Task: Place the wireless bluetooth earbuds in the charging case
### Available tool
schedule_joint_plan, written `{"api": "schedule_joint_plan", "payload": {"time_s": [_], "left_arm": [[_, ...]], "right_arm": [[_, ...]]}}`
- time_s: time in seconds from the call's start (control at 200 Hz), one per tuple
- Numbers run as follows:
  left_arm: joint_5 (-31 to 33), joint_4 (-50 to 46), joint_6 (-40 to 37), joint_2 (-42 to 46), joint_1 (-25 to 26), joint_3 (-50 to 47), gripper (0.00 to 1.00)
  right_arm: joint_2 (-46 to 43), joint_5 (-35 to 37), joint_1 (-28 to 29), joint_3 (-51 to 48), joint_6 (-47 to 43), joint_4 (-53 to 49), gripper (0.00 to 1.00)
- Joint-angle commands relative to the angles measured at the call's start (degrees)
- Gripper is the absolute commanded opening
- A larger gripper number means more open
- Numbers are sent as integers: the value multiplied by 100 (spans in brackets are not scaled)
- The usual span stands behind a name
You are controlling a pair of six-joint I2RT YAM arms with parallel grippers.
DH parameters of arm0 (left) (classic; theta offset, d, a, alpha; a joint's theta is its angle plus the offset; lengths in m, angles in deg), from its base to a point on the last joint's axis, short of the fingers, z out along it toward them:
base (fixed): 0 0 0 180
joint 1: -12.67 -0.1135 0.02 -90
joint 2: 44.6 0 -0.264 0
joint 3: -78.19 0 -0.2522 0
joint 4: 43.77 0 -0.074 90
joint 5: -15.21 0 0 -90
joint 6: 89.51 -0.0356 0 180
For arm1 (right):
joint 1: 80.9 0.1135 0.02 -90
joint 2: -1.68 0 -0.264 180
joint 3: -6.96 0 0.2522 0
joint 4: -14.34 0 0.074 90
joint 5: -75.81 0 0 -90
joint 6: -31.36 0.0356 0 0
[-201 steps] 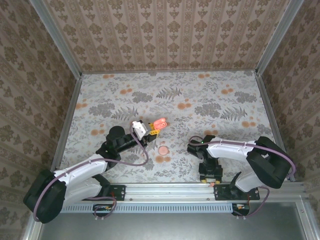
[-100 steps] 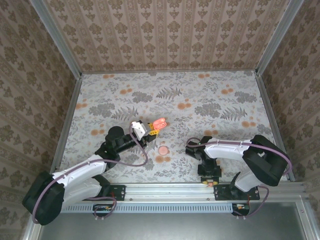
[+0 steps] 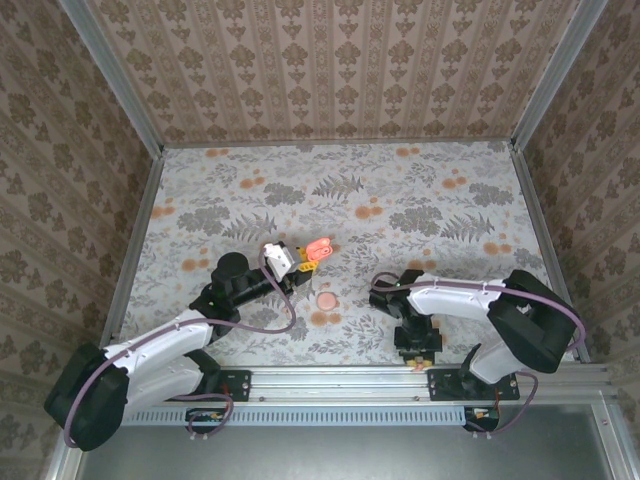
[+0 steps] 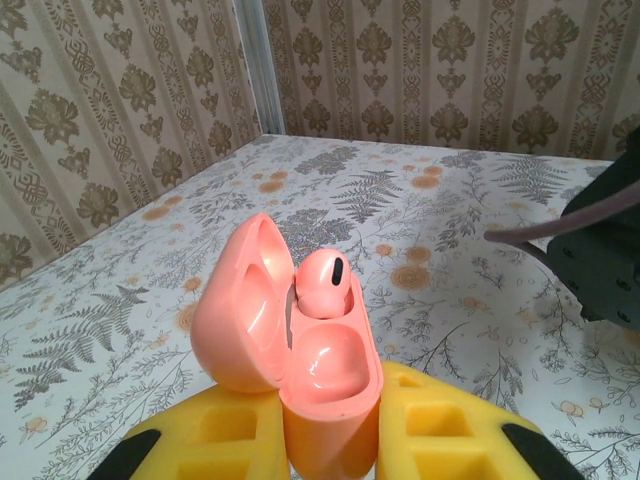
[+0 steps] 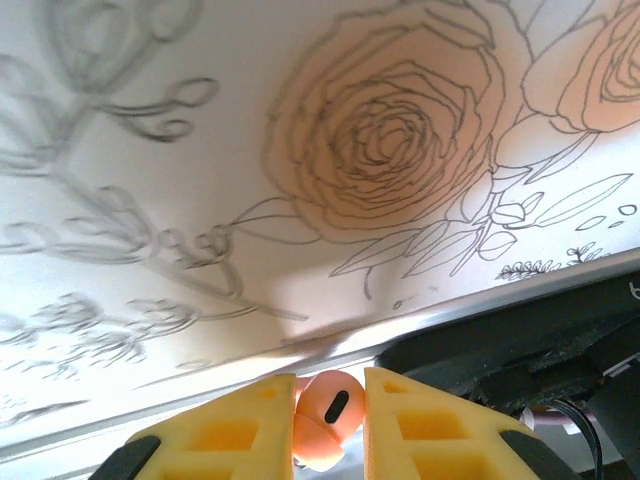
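Charging case [image 4: 328, 365] stands pinched upright in the left gripper [image 4: 330, 410] at mid-counter [image 3: 450, 190]. Its lid is tipped open and the seated earbud [image 4: 322, 285] is in place, likely presented as a steady target. Second earbud [image 5: 322, 418] is nipped by the right gripper [image 5: 330, 385] at the near rail, well apart. Since a second ago the case is unmoved and the right wrist has swung slightly left.
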Motion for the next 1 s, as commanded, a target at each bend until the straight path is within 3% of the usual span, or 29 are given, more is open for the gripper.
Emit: {"api": "schedule_joint_plan", "payload": {"time_s": [0.0,0.18,0.545,0.995], "left_arm": [[2,51,-82,59,46,81,19],[-3,66,-74,66,47,81,19],[79,-64,-151,248,53,72,19],[135,-189,-209,303,55,107,19]], "right_arm": [[-261,203,40,318,-82,-514,21],[-135,319,-167,887,-580,-696,21],[1468,172,-693,2050,-2204,-721,22],[2546,146,-1021,2786,-2978,-472,27]]}}
